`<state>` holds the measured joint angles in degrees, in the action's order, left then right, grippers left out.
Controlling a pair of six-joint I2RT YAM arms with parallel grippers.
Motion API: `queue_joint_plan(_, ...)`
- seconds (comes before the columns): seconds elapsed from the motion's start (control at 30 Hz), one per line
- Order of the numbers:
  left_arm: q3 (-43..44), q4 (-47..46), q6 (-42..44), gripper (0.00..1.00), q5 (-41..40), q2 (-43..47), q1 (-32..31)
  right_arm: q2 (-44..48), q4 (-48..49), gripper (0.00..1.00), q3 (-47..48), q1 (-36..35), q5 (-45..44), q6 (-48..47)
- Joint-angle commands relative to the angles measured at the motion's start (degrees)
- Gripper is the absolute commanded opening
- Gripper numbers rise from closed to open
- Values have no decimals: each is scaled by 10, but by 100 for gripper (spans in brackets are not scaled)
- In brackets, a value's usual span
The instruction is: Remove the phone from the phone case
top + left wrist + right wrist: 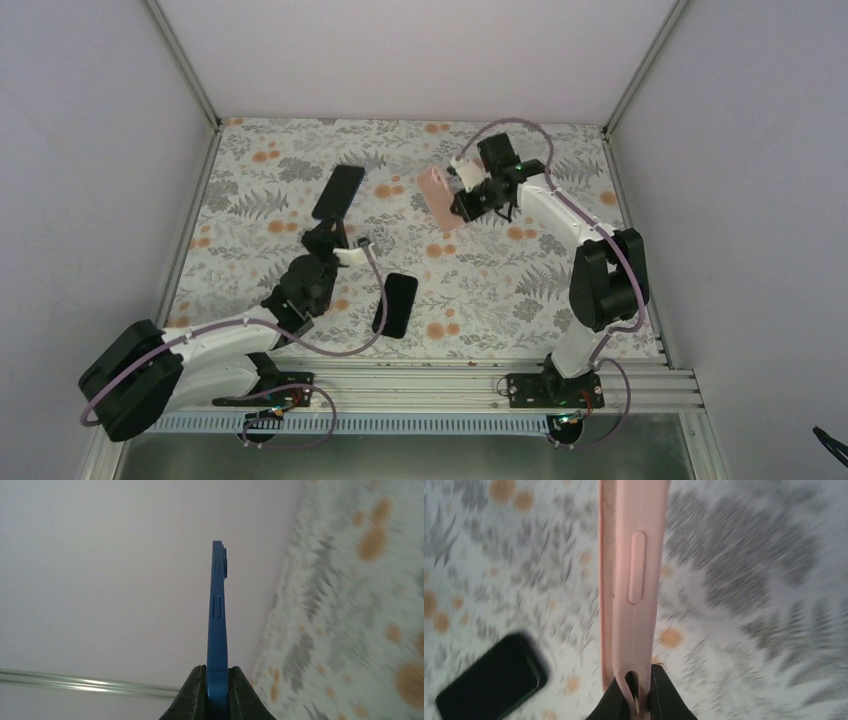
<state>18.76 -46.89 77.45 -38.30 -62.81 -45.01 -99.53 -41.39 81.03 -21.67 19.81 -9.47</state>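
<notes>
**Top view:** The left gripper (328,232) holds the phone (338,192) by its near end over the left half of the floral-patterned table (520,290). Near the middle, the right gripper (462,198) grips the pink phone case (437,198). The phone is out of the case, and the two are well apart. A black handset (396,305) lies flat on the table between the arms, nearer their bases.

**Left wrist:** The phone (217,620) is blue and seen edge-on, with its side buttons showing. Its lower end is pinched between the two dark fingers (192,700). A pale wall lies behind it and the table is to the right.

**Right wrist:** The phone case (631,580), also edge-on, is clamped at its lower end between the fingers (669,702). The table below is blurred. The black handset (494,680) rests on the table at lower left.
</notes>
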Motion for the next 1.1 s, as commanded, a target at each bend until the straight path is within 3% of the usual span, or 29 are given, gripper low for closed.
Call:
queue_joint_plan(0.0, -44, 125, -50, 2, -20, 64, -1, -19, -83, 3, -73, -5, 108, -65)
queue_joint_plan(0.07, -43, 237, -122, 2, -1, 91, -2, -16, -79, 3, -112, -13, 98, -72)
queue_joint_plan(0.2, -60, 315, -183, 2, 14, 98, -5, -14, -66, 3, -164, -22, 85, -84)
queue_joint_plan(0.43, -64, 338, -246, 2, 40, -40, -22, -29, -53, 5, -188, -23, 40, -79)
queue_joint_plan(0.6, -67, 327, -272, 3, 32, -121, -52, -36, -73, 20, -175, -21, 3, -80)
queue_joint_plan(0.67, -62, 356, -293, 16, 32, -125, -74, -26, -83, 33, -173, -21, -15, -82)
queue_joint_plan(0.73, -48, 428, -332, 42, 44, -108, -95, -6, -97, 55, -174, -21, -34, -90)
queue_joint_plan(0.9, 45, 648, -411, 84, 157, -22, -115, 80, -111, 98, -186, -28, -119, -102)
queue_joint_plan(0.93, 68, 686, -421, 97, 172, -7, -116, 100, -110, 99, -187, -30, -140, -101)
queue_joint_plan(1.07, 160, 800, -433, 100, 206, 46, -90, 164, -111, 100, -176, -53, -160, -108)
